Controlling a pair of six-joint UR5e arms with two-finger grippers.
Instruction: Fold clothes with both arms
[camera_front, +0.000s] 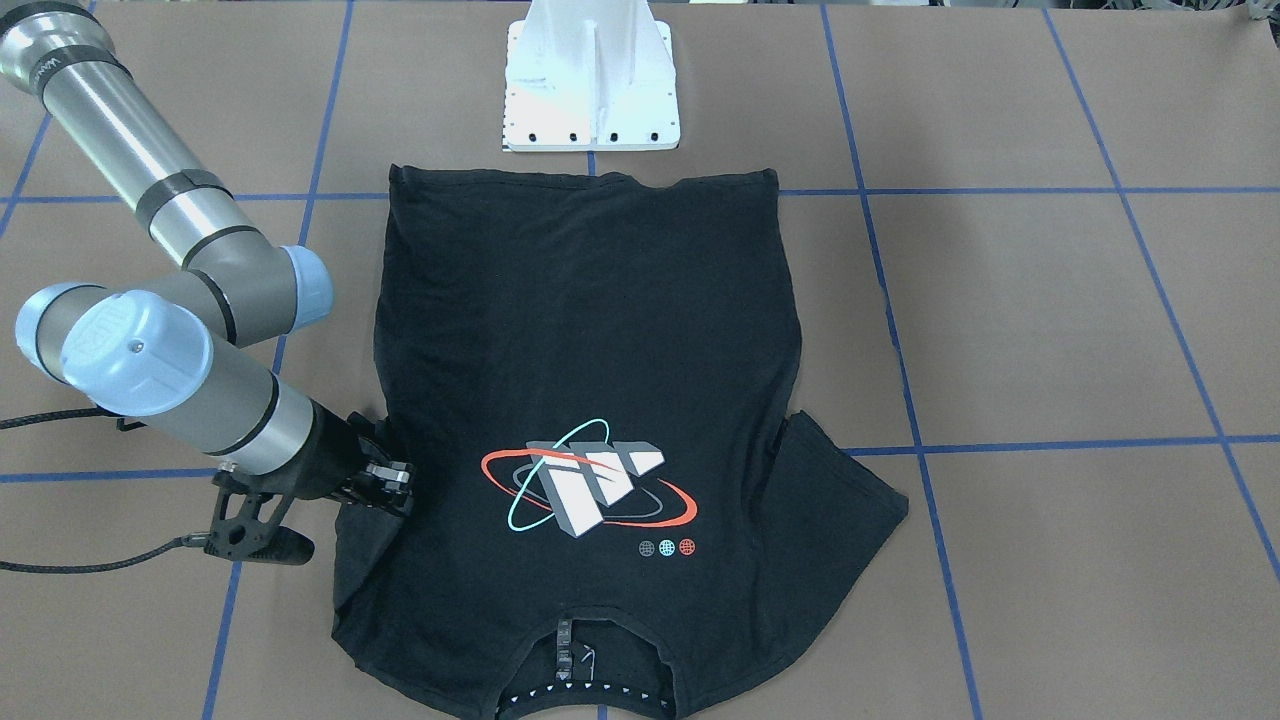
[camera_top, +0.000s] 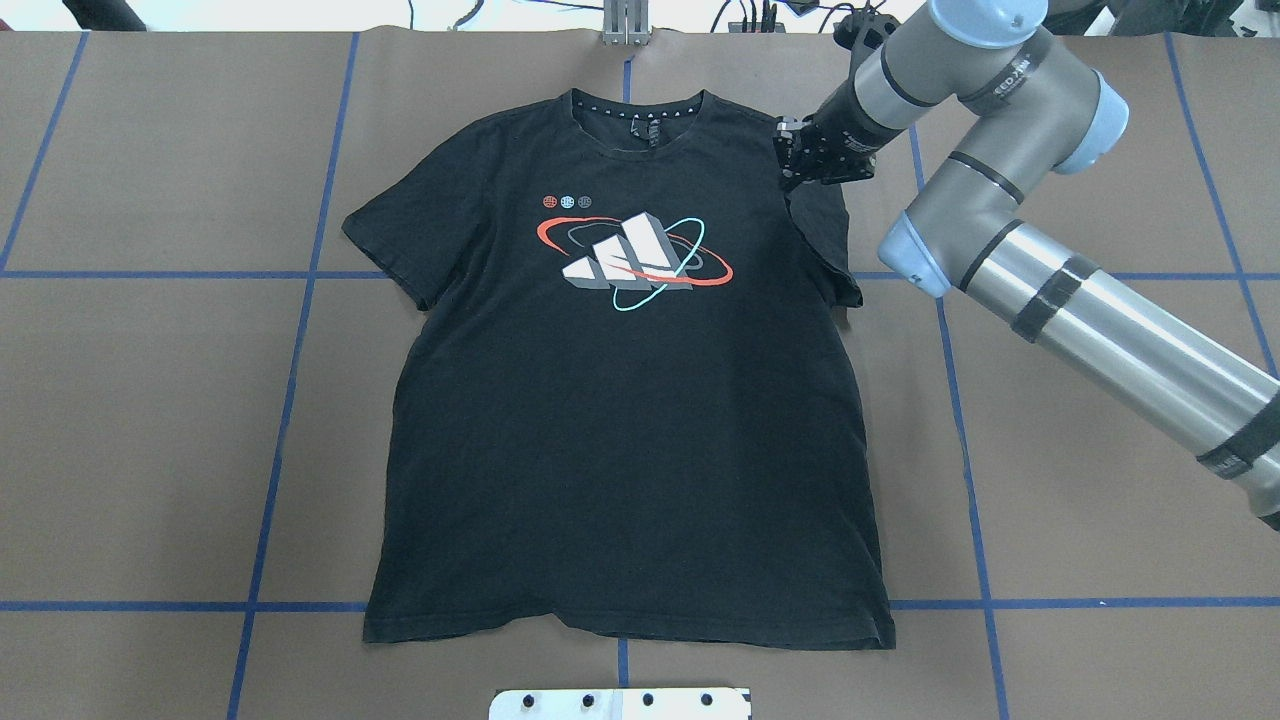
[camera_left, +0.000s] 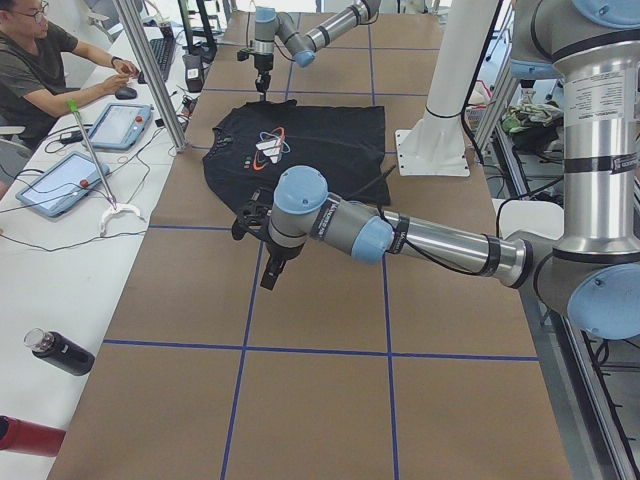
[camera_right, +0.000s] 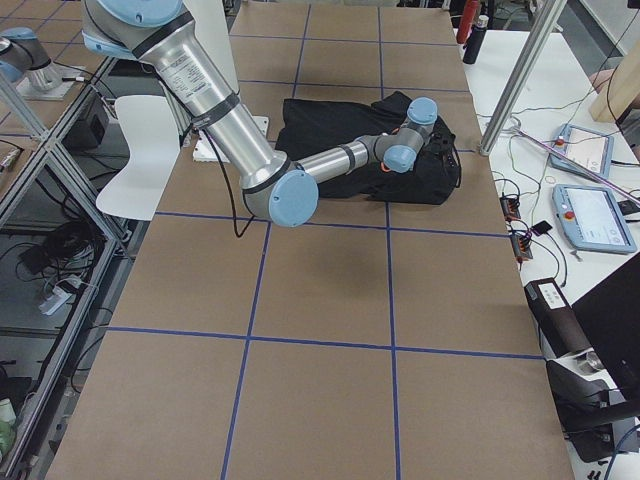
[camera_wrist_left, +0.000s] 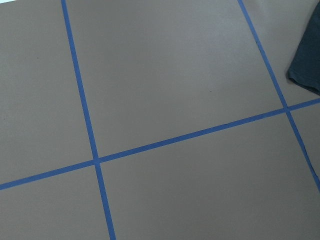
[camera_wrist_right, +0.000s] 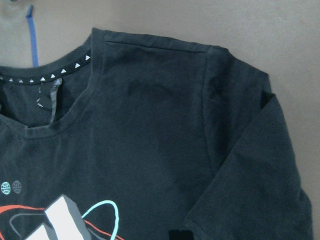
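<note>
The black T-shirt (camera_top: 620, 420) lies flat and face up on the brown table, collar at the far side and the chest graphic (camera_top: 635, 255) showing. My right gripper (camera_top: 797, 160) is low over the shirt's right shoulder, where the sleeve (camera_top: 830, 240) joins the body. In the right wrist view its fingertips (camera_wrist_right: 181, 235) show as one small dark block, shut, with the sleeve's fabric pinched. My left gripper (camera_left: 248, 218) hangs over bare table beyond the shirt's other sleeve (camera_wrist_left: 307, 60). I cannot tell whether it is open or shut.
The white pedestal base (camera_front: 592, 100) stands just behind the shirt's hem. Blue tape lines (camera_top: 290, 400) grid the table. A side table holds tablets (camera_left: 120, 125) and bottles (camera_left: 60, 352), with a person (camera_left: 40, 60) seated there.
</note>
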